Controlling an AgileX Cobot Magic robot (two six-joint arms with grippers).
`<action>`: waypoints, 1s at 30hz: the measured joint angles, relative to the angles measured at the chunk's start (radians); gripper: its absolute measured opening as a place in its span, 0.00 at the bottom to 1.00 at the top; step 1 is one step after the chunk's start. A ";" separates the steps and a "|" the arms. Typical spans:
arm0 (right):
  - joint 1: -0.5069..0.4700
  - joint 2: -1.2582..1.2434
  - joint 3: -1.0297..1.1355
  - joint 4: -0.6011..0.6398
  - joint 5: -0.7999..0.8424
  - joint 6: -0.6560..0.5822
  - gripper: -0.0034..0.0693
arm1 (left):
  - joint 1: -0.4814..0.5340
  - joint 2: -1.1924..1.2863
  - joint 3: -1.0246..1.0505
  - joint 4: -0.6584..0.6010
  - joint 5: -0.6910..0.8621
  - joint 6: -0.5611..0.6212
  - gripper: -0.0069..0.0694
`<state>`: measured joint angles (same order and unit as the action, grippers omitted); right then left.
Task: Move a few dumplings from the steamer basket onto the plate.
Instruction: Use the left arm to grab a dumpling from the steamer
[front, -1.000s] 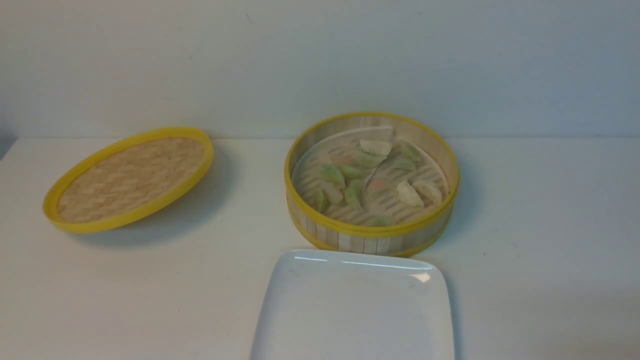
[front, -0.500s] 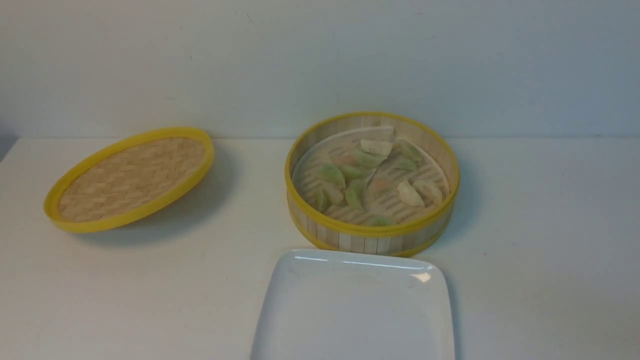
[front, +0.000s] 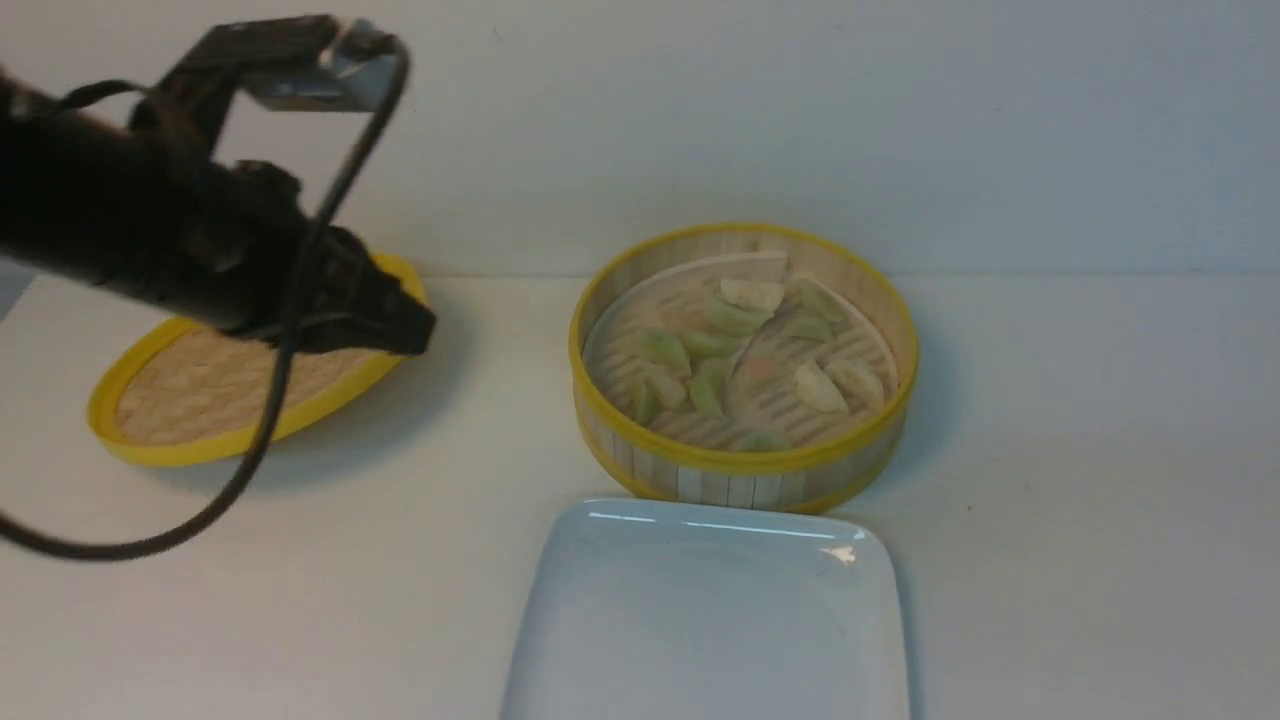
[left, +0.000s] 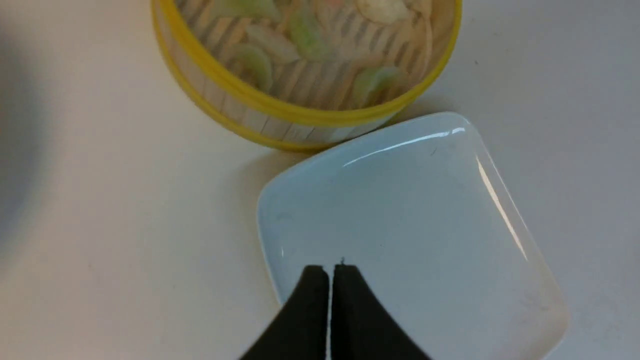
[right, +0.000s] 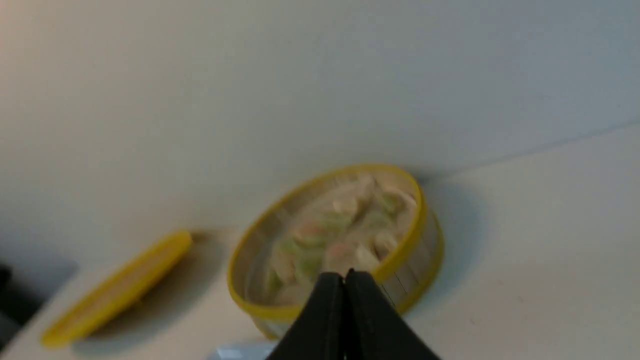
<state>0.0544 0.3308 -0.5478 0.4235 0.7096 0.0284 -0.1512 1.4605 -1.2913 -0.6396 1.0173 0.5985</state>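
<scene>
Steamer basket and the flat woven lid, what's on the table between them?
Nothing: in the front view the table between the lid and the steamer basket is bare, with only shadow on it.

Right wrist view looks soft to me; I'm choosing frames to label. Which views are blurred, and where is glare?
Right wrist view: blurred throughout, steamer basket and dumplings smeared. Left wrist view: sharper, bright glare streaks along the plate rim. Front view: mostly clear, highlight on the plate's far edge.

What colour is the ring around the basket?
Yellow rim on the round bamboo steamer basket, clearest in the front view.
</scene>
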 joint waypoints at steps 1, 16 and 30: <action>0.000 0.043 -0.030 -0.008 0.053 -0.028 0.03 | -0.023 0.043 -0.034 0.017 0.000 0.006 0.08; 0.000 0.200 -0.112 0.040 0.223 -0.119 0.03 | -0.224 0.639 -0.563 0.244 -0.002 0.108 0.16; 0.000 0.200 -0.112 0.046 0.284 -0.120 0.03 | -0.232 0.832 -0.644 0.281 -0.245 0.269 0.73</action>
<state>0.0544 0.5306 -0.6598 0.4699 0.9936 -0.0915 -0.3832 2.2929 -1.9353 -0.3585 0.7727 0.8679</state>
